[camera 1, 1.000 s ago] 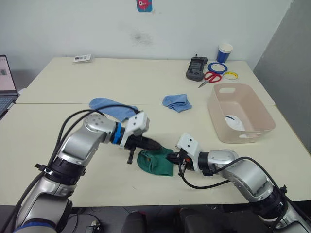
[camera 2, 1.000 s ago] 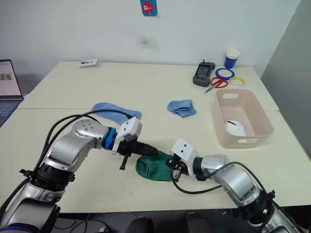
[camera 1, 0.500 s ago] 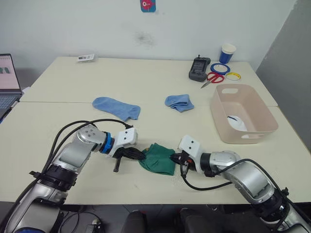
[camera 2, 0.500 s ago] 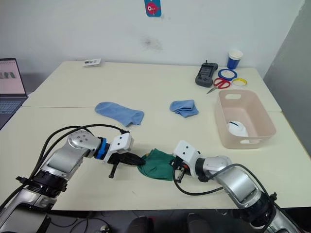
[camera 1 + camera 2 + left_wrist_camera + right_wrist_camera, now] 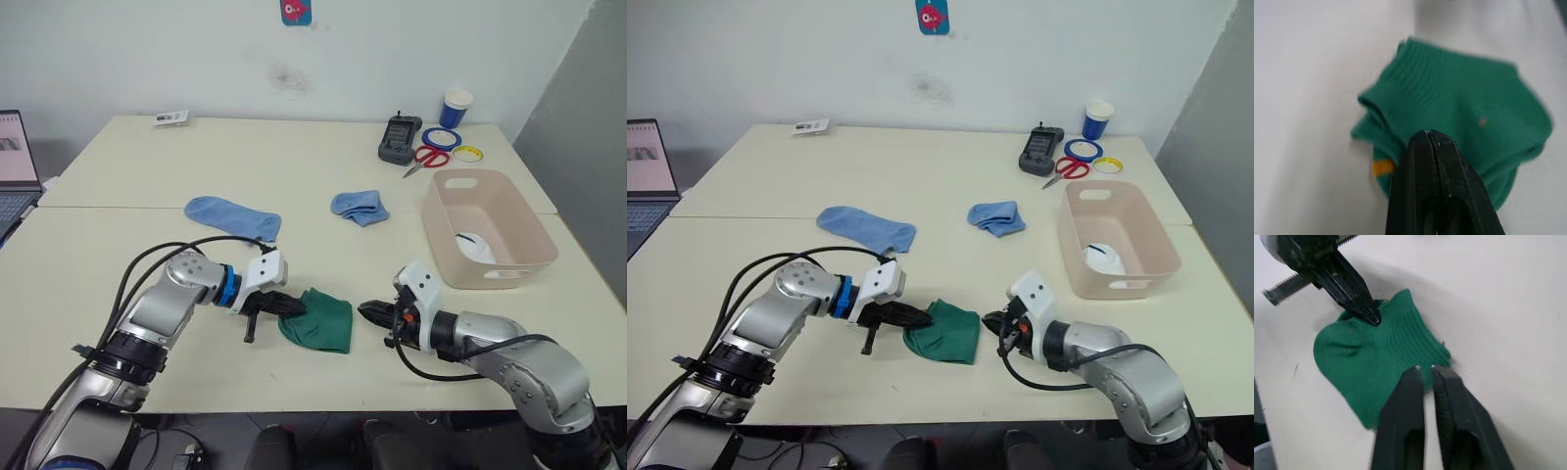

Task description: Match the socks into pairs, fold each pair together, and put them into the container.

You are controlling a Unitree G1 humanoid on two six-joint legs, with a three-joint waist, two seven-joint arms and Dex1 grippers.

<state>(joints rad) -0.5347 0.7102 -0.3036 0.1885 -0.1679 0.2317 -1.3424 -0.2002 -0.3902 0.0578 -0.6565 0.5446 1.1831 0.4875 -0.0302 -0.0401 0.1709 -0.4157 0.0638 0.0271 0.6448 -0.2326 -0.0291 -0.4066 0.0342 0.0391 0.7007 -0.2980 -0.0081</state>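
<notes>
A folded dark green sock bundle (image 5: 318, 319) lies near the table's front edge, and a yellow cuff stripe (image 5: 1382, 168) shows at its fold. My left gripper (image 5: 286, 306) is shut, its tips at the bundle's left edge and seemingly pinching the cuff. My right gripper (image 5: 366, 311) is slightly open and empty, a short gap to the right of the bundle. One light blue sock (image 5: 231, 216) lies flat at mid-left. A second light blue sock (image 5: 358, 206) sits crumpled in the middle. The beige-pink container (image 5: 434, 220) stands at the right with a white sock (image 5: 474, 247) inside.
At the back right are a blue-and-white cup (image 5: 455, 106), a black device (image 5: 397, 140), red scissors (image 5: 423, 157) and tape rolls (image 5: 443, 137). A laptop (image 5: 12, 166) is at the far left edge. A small card (image 5: 168, 117) lies at the back left.
My right gripper has drawn back to the right, off the green bundle. The left gripper lowered from above the bundle and now stays at its left edge.
</notes>
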